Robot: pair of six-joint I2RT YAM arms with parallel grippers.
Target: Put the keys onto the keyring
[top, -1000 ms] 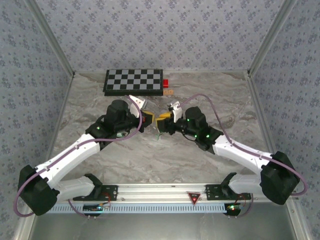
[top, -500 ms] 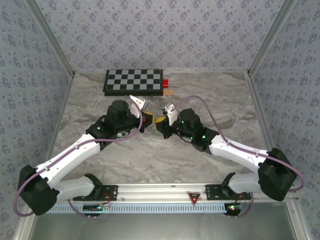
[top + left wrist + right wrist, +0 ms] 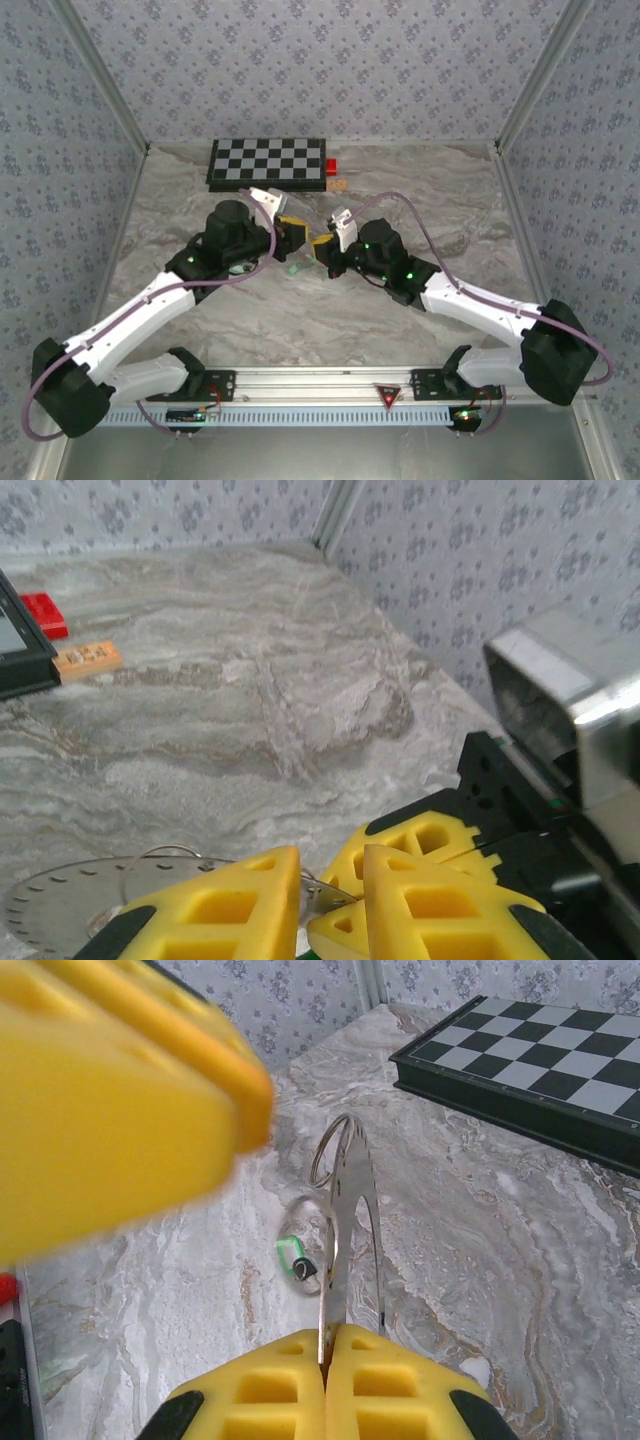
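Top external view, starting at the left: the left gripper [image 3: 287, 228] hangs over the middle of the marble table [image 3: 330, 320], pointing at its partner. Seen from the left wrist, its yellow fingers [image 3: 240, 905] stand slightly apart with nothing visibly pinched between them.

Just below and between the two grippers lies a speck of bright green, one of the keys [image 3: 293, 268]. It hangs in the air above the table. From the right wrist, the same key [image 3: 291, 1254] sits just beside the lower part of the keyring [image 3: 331, 1280], near a faint thin loop. It hangs from the keyring, clear of the marble behind.

Further right, the right gripper [image 3: 322, 246] has its fingers pressed tightly together on the edge of the keyring. It holds the flat band upright and edge-on, off the table, with a small wire ring [image 3: 330, 1150] at the top. Beyond it, near the back, a red block [image 3: 331, 166] and a tan piece [image 3: 338, 184] lie well apart from the work.

My reading is that the task is at an early stage. The ring is gripped and presented, and one key is already threaded on it. The one key I can pick out already hangs from the band; the others still need to be lifted and worked onto it.
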